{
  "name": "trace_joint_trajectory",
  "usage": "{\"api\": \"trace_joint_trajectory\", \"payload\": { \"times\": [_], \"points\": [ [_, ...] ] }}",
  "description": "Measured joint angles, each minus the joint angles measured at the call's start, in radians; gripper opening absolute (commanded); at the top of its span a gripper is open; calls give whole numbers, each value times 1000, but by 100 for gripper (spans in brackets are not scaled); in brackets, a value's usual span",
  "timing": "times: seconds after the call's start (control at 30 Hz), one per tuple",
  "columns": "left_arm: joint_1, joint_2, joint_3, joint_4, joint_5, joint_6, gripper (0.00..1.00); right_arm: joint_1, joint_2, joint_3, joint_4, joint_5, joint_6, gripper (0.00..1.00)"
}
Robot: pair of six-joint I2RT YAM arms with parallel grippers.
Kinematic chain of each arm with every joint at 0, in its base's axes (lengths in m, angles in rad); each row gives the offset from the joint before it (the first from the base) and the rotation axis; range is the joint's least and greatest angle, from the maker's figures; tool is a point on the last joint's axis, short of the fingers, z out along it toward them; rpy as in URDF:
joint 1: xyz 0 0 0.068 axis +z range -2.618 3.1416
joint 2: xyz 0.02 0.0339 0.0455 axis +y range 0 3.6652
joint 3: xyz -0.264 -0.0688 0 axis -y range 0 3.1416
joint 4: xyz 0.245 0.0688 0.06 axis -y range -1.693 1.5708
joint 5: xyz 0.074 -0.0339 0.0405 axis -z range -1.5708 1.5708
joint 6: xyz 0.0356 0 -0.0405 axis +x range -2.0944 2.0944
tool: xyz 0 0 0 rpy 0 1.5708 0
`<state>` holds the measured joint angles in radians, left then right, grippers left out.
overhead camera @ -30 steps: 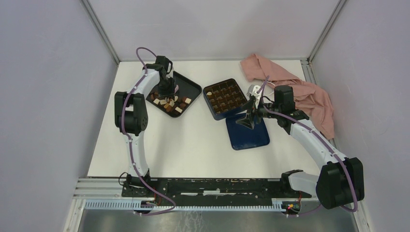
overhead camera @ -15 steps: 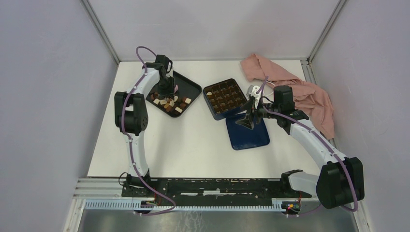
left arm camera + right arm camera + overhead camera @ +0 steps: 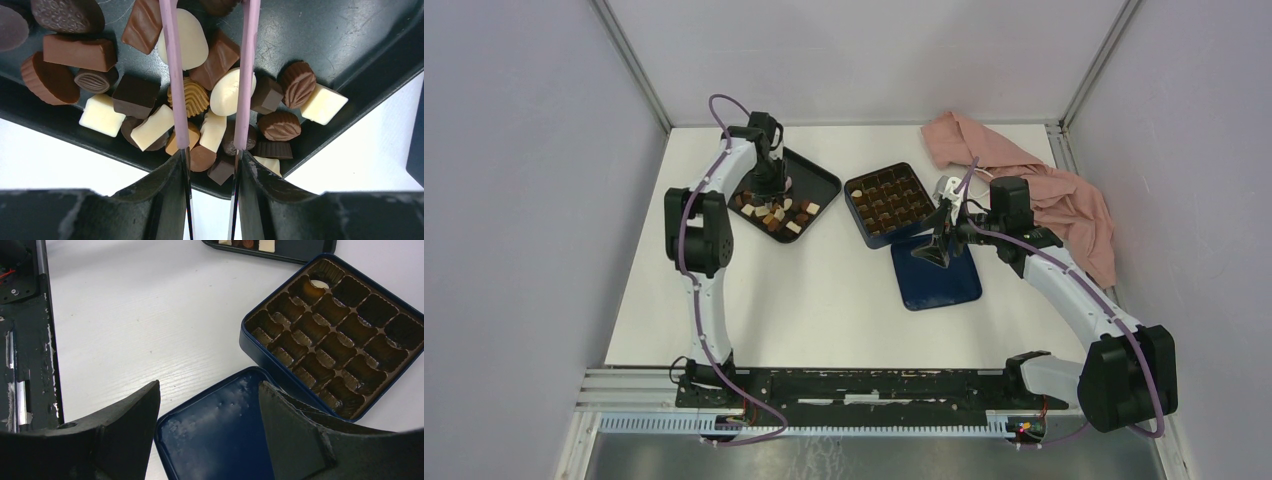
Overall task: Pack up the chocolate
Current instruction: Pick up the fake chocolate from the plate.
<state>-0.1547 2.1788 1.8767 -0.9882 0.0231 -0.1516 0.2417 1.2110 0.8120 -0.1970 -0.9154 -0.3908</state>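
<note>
My left gripper point(image 3: 769, 188) sits part-spread over the chocolate point(image 3: 226, 92) in the far-left black tray point(image 3: 350, 45) — straddling a piece to pick. Right gripper point(image 3: 209, 386) is wide apart, empty — parked beside the box point(image 3: 247, 340)

The work surface is a white rectangular table top point(image 3: 824, 300) with a faint wood grain, seen plainly from the right wrist view point(image 3: 125, 315). It is enclosed on three sides by plain pale lilac-grey panels: back wall point(image 3: 864, 50), left wall point(image 3: 514, 200) and right wall point(image 3: 1194, 150). Slim aluminium corner struts point(image 3: 631, 62) point(image 3: 1102, 60) run along the joints between panels. A slotted aluminium rail point(image 3: 634, 385) borders the near edge, with a brushed grey metal surface point(image 3: 874, 460) below it. Lighting is even and diffuse, and shadows are soft.
</note>
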Motion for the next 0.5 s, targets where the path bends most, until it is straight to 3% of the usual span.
{"api": "trace_joint_trajectory", "payload": {
  "times": [0.3,0.5],
  "points": [
    [-5,45,43,-30,-8,0,45,1,0,0,0,0,0,78],
    [-5,51,61,-37,-14,0,37,1,0,0,0,0,0,78]
  ]
}}
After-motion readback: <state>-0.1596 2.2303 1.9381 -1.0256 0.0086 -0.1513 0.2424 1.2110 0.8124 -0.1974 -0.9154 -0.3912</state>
